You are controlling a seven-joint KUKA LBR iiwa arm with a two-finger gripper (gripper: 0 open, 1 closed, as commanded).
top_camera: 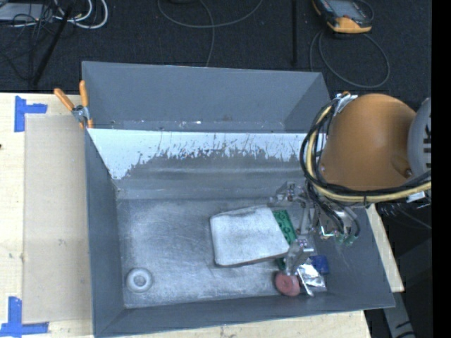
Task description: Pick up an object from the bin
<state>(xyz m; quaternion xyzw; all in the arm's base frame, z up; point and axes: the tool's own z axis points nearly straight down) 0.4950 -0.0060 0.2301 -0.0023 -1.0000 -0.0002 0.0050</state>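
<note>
Camera view: one pad (246, 236), one ring (139, 279)

Lab: cabled arm (366, 143), metal bin (204, 94)

Green strip (284, 225) partly behind hand (298, 253); crumpled foil (311, 281) partly under it.

Flat whitish pad (246, 236) lies right of centre, a green strip (284, 224) along its right edge; pink lump (287, 284) and crumpled foil (312, 279) sit at its front corner.
</note>
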